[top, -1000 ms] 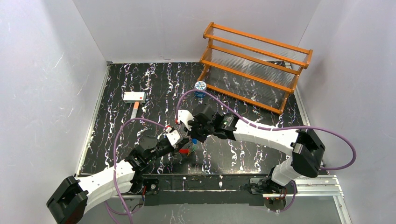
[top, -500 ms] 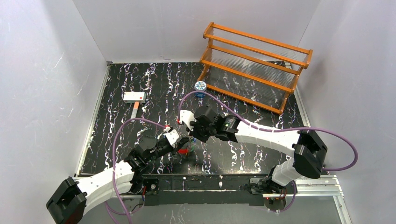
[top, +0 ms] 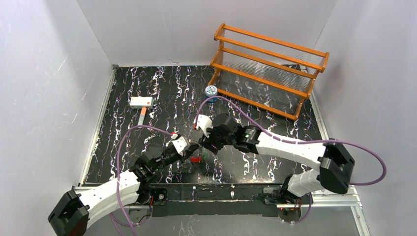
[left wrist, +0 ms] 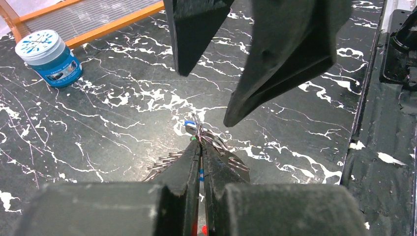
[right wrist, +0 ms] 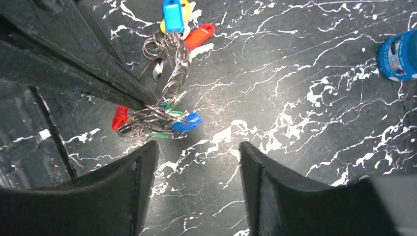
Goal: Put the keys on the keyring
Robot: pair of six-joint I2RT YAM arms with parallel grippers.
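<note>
Now the left gripper (left wrist: 200,146) has its two black fingers pressed tight together, and they pinch the thin silvery wire keyring (right wrist: 173,73) between their tips. The wire looks like a bunch of tangled loops, so I cannot tell one loop from the next. The small metal keys with coloured heads (right wrist: 189,122) hang on those loops. In the right wrist view a blue head, a yellow head and a red head sit in a clump at one end of the loops. Another red head, another blue head and some green bits sit at the other end, right by the left fingertips. The whole bunch is over the black tabletop with white streaks (top: 147,83), close to the middle of its near edge. I cannot tell if the keys touch the tabletop or hang just above it. The right gripper (right wrist: 196,152) is just beside the bunch, on its far side, pointing down at it. Its two fingers are spread apart with nothing between them, and they do not touch the keys or the wire. A small round blue tin with a white lid (top: 211,91) stands upright toward the far edge, just beside the left end of the orange wooden rack (top: 268,69). The rack stands in the far right corner. A white block on an orange stick (top: 141,102) lies near the left edge, well apart from the keys.
</note>
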